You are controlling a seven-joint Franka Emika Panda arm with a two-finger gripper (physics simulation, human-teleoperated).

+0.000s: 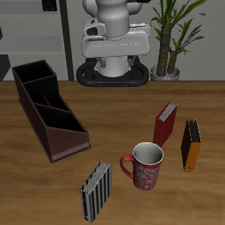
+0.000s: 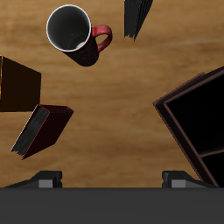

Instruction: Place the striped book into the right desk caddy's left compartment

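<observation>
- The striped book (image 1: 97, 192) stands upright at the lower middle of the exterior view, near the table's (image 1: 114, 110) front edge, tilted a little, its black-and-grey striped cover facing the camera.
- In the wrist view only a dark slice of the striped book (image 2: 138, 17) shows at the frame's edge.
- The right desk caddy (image 1: 48, 109) lies at the left of the exterior view, a long dark box running diagonally from the upper left towards the centre, with inner partitions and a reddish-brown end nearest the book; book and caddy are apart.
- In the wrist view the caddy's (image 2: 194, 122) dark open compartments show.
- A red patterned mug (image 1: 145, 166) stands just beside the striped book, handle turned towards it.
- A red book (image 1: 165, 124) stands upright beyond the mug, and an orange-and-black book (image 1: 191, 145) stands near it at the right of the frame.
- The fingers (image 2: 112, 181) show only as two grey tips at the wrist view's edge, set wide apart with nothing between them, above the bare table.
- In the exterior view the white arm (image 1: 112, 35) sits at the top centre, over its dark base at the table's back, with a potted plant (image 1: 176, 35) beside it.
</observation>
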